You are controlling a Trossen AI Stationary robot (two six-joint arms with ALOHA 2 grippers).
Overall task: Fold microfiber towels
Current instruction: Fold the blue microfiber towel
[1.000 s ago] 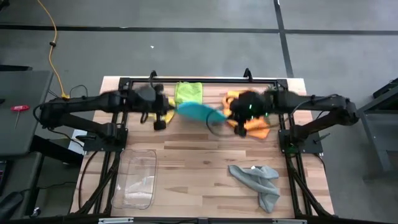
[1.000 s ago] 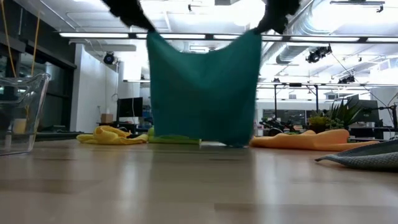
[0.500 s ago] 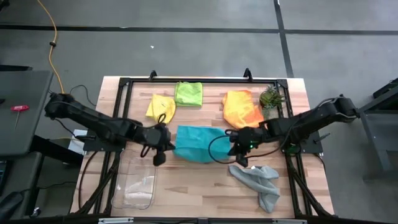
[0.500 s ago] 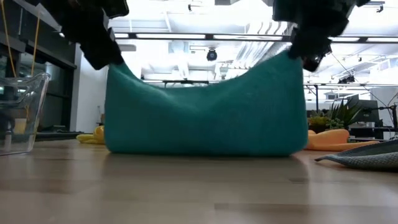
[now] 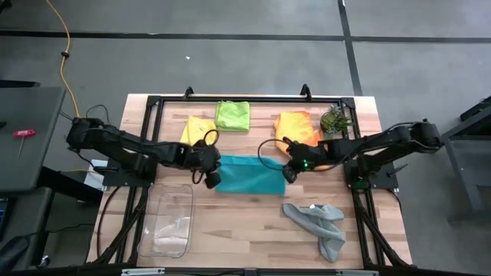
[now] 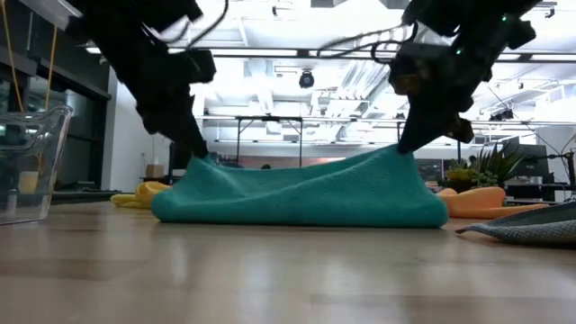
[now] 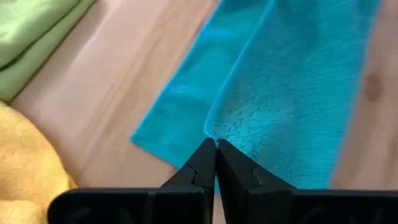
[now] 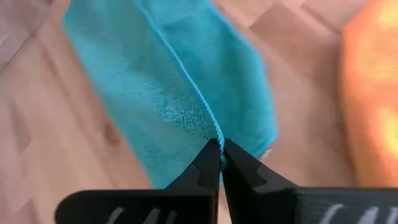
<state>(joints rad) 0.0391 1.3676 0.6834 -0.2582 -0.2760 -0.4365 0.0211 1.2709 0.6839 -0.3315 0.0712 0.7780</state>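
Two corners of the teal towel (image 5: 247,175) pinched tight, one in the left gripper (image 5: 212,172), one in the right gripper (image 5: 290,172), rest lying folded below the jaws; might flop crooked if let go unevenly.

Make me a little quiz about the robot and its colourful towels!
1. True or false: both claws pinch the teal towel.
2. Which towel lies nearest the plant? A yellow, B orange, C grey.
3. Fill in: the clear plastic tray sits on the robot's ____ side.

Key: 1 true, the left claw and right claw each grip an edge. 2 B, the orange towel. 3 left.
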